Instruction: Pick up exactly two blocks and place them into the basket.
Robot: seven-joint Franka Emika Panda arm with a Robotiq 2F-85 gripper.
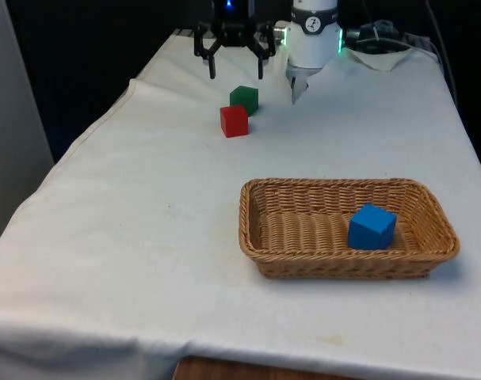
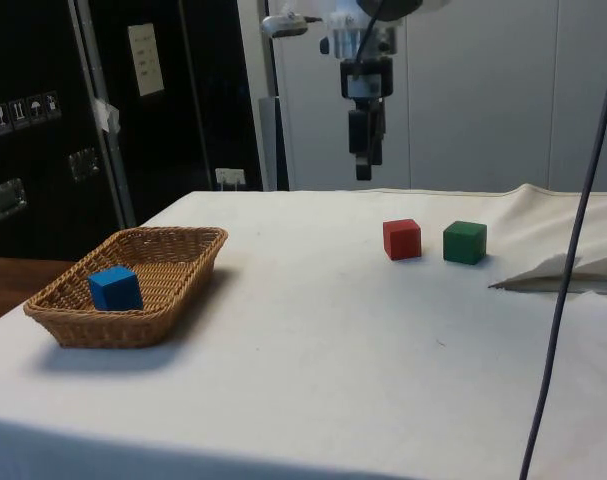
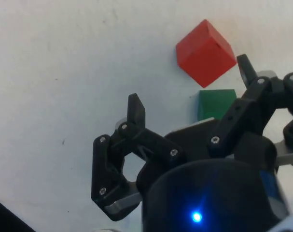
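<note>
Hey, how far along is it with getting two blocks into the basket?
One is done: the blue block lies in the basket. Nothing is in hand; the claw hangs open and empty above the cloth. One block remains, either the red block or the green block.

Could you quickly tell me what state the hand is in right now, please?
Hand: open and empty, raised above the table, near the green block and red block.

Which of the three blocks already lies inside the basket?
The blue block: it sits in the wicker basket, while the red block and green block rest on the cloth.
</note>
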